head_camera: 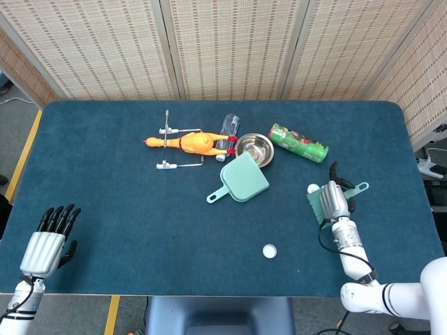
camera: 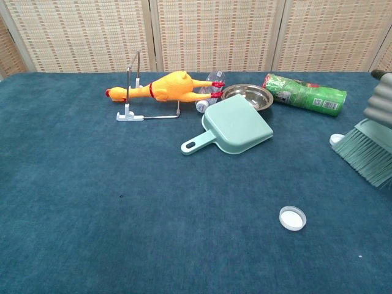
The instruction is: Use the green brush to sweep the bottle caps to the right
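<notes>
- Near the table's right edge: green brush gripped in right hand, bristles beside a white cap.
- Toward the front edge, well apart: a second white bottle cap, open side up, unswept.
- Judged mid-task; next move calls for bringing the bristles round to that cap's left side and pushing rightward.
- Left hand at front-left corner, fingers spread, holding nothing.
- Head view alone gives both hands whole; chest view gives only bristles, but the cap's hollow.
</notes>
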Tool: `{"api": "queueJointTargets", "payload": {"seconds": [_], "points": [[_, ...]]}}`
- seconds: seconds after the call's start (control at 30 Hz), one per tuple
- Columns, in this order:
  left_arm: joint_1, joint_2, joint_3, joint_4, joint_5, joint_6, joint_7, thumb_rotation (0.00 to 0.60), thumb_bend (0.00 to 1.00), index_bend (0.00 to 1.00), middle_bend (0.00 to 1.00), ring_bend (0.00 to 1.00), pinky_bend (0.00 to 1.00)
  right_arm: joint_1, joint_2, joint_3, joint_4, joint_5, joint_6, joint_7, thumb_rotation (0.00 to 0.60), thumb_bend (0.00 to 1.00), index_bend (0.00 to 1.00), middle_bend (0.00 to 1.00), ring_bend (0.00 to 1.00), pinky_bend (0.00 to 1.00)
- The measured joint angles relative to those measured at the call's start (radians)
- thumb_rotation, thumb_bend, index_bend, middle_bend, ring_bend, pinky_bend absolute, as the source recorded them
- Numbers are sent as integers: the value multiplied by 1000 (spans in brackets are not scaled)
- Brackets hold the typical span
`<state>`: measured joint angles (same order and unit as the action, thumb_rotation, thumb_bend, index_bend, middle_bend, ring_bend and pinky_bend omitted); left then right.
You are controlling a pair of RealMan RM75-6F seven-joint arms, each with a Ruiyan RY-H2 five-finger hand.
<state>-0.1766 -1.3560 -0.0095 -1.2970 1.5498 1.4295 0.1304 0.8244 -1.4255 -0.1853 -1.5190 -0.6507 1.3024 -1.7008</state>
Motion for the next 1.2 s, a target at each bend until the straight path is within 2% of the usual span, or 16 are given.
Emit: {"api": "queueJointTargets", "payload": {"seconds": [0.17, 0.47, 0.57, 0.7, 0.87, 1.03, 1.2], "points": [[-2, -6, 2, 1, 0, -3, 11, 600, 478, 0, 0, 0, 73, -16, 50, 4, -21, -27, 3, 71, 600, 396, 881, 807, 540, 87], [-2, -9, 2, -1, 3, 3, 15, 600, 479, 0, 0, 0, 73, -37, 134, 20, -155, -178, 28, 228, 600, 396, 881, 806, 540, 87], [0, -3, 2, -5, 7, 13, 8, 600, 477, 0, 0, 0, 73, -39, 142, 4, -225, -274, 37, 240, 600, 396, 882, 807, 540, 87], [1, 0, 4, -4, 12, 15, -1, 600, 477, 0, 0, 0, 72, -45, 136, -37, -319, -458, 41, 223, 600, 396, 882, 808, 540, 87], [4, 4, 6, -7, 19, 27, -5, 600, 477, 0, 0, 0, 73, -58, 86, -83, -384, -621, 20, 157, 600, 396, 883, 810, 540, 87], [7, 7, 6, -8, 20, 32, -9, 600, 478, 0, 0, 0, 73, -83, 38, -105, -386, -657, -18, 72, 600, 396, 883, 810, 540, 87], [6, 5, 8, -8, 23, 29, -7, 600, 477, 0, 0, 0, 73, -103, 4, -100, -333, -645, -45, 27, 600, 396, 883, 810, 540, 87]]}}
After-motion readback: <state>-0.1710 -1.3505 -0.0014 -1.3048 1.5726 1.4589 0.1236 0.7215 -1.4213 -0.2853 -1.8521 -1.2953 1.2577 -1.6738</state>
